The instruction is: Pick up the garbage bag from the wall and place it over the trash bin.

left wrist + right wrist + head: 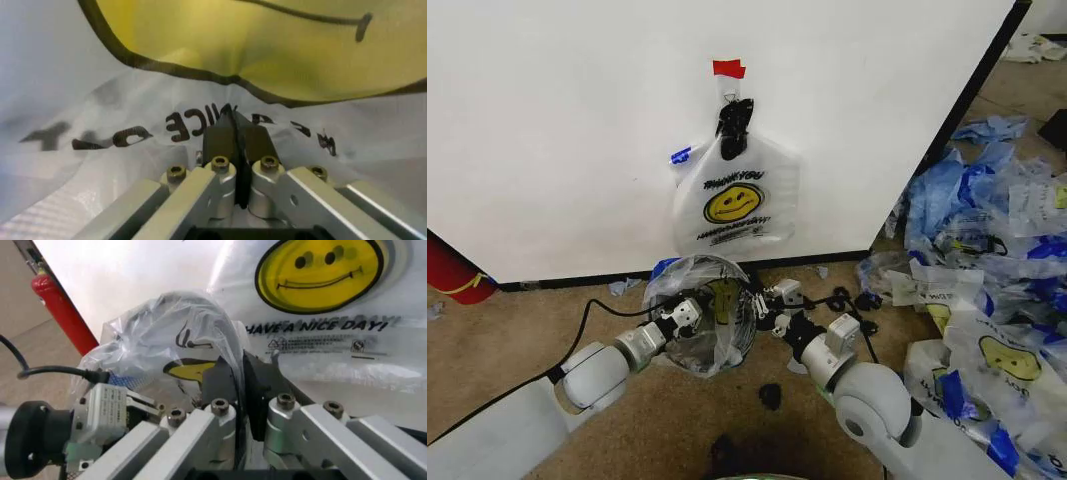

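The garbage bag (689, 285) is a thin translucent white bag with a yellow smiley, draped over the trash bin (743, 342) on the floor at the foot of the wall. The bin's dark sides show through the plastic. My left gripper (689, 315) is near the middle of the bin's mouth, shut on the bag's film (133, 100), with its fingers (217, 137) pressed together. At the right rim, my right gripper (765, 305) is also shut, with a fold of the bag (167, 330) pinched between its fingers (220, 377).
A similar smiley bag (735, 200) hangs on the white wall from a black clip (732, 120) under red tape. A big pile of loose bags (987, 290) covers the floor at the right. A red cylinder (452, 272) stands at the left. A black cable (577, 340) runs along the carpet.
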Controlling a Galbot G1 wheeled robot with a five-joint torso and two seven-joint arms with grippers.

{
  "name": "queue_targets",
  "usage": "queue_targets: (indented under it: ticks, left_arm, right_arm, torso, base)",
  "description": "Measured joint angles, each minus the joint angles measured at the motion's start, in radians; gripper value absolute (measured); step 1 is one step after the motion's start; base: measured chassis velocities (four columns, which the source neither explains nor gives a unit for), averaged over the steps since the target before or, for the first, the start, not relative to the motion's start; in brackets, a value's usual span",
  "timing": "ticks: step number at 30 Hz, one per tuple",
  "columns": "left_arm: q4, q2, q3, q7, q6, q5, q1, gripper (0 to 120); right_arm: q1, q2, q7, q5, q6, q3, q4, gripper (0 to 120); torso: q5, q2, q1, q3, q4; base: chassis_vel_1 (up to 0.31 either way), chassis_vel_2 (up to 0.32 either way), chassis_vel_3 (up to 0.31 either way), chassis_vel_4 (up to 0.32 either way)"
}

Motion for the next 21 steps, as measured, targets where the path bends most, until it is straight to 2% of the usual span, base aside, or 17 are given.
queue_targets:
  ticks: [21]
  left_arm:
    - [0.001,-0.023,0.026,-0.004,0.009,-0.004,-0.008,0]
  right_arm:
    - [0.036,0.020,0.000,0.002,-0.005,-0.048,-0.033,0]
  torso:
    - [0.0000,0.000,0.000,0.000,-0.0001]
  base:
    - [0.000,0.000,0.000,0.000]
